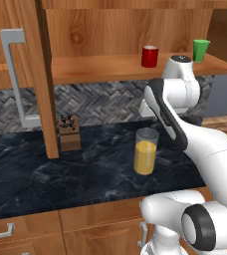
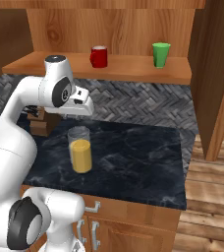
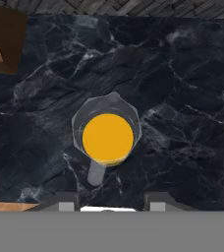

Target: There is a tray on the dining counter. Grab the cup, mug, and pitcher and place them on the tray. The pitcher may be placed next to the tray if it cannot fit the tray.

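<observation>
Pitcher upright on black tabletop, directly below pincer, whose jaws stand apart, holding nothing

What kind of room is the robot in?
It looks like a kitchen: a black marbled stone counter over wooden cabinets, a knife block by the tiled wall, and a pitcher of orange drink.

The pitcher stands on the surface, toward its front edge. To its left, farther back near the wall, sits a knife block. On the shelf above and behind the surface, the mug stands left of the cup, well apart.
</observation>
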